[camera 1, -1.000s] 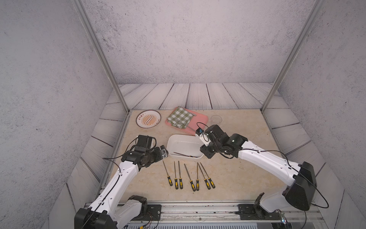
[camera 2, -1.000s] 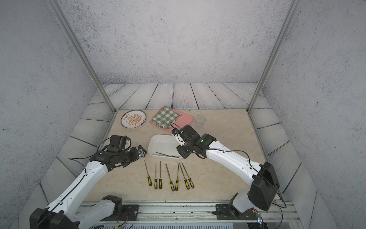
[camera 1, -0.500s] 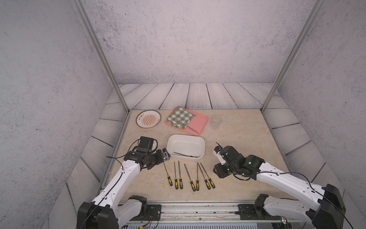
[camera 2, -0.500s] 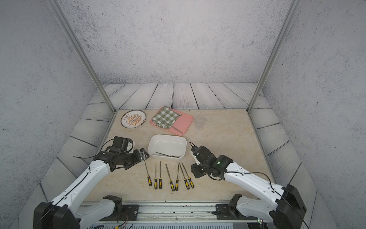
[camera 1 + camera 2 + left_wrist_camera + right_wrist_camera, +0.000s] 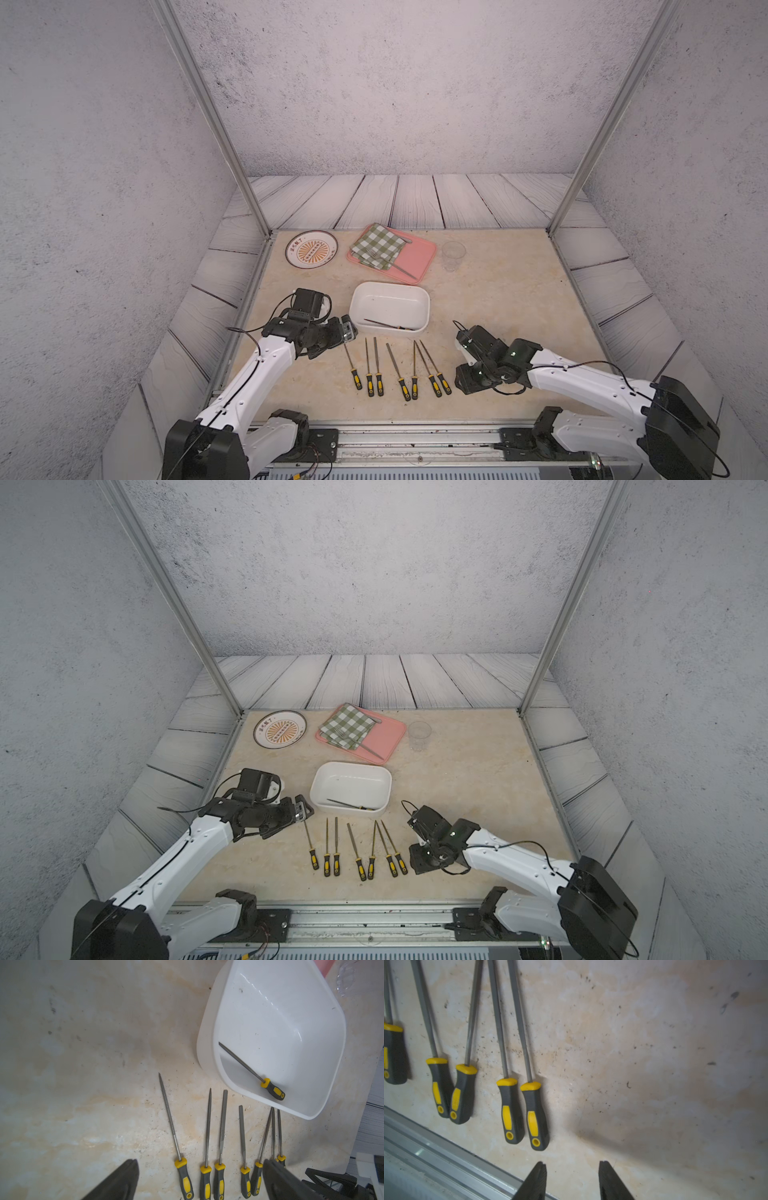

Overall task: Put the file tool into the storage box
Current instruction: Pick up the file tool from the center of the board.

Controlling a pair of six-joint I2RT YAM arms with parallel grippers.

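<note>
The right gripper [image 5: 573, 1167] is released. Its two dark fingers stand apart with only bare tabletop between them, low over the table just right of the row of file handles and near the aluminium front rail [image 5: 436, 1147]. The left gripper [image 5: 199, 1165] is also spread wide and carries nothing. In a top view it [image 5: 349, 330] sits just beside the near left corner of the storage box, above the tip end of the leftmost loose file.

One file tool [image 5: 249, 1070] already lies inside the storage box [image 5: 280, 1022]. It has a thin grey steel shaft and a short black handle with a yellow collar, a yellow inlay and a small yellow ring at the butt. It rests flat on the box floor along the near wall, tip toward the robot's left and handle toward its right, as both top views show [image 5: 388, 325] [image 5: 349, 804]. The box is a shallow white tub with rounded corners and smooth walls, and the file is the only thing in it.

Just in front of the box, seven more files [image 5: 401, 382] of the same make lie side by side on the marbled beige table [image 5: 498, 291]. Their tips point at the box and their handles toward the rail. The two rightmost lie close together.

Behind the box sits a flat pink tray [image 5: 419, 257] holding a folded green checked cloth [image 5: 378, 249] with a metal utensil [image 5: 405, 272] across it. A round plate with an orange pattern [image 5: 311, 249] lies left of the tray, and a clear cup [image 5: 453, 253] stands to its right.
</note>
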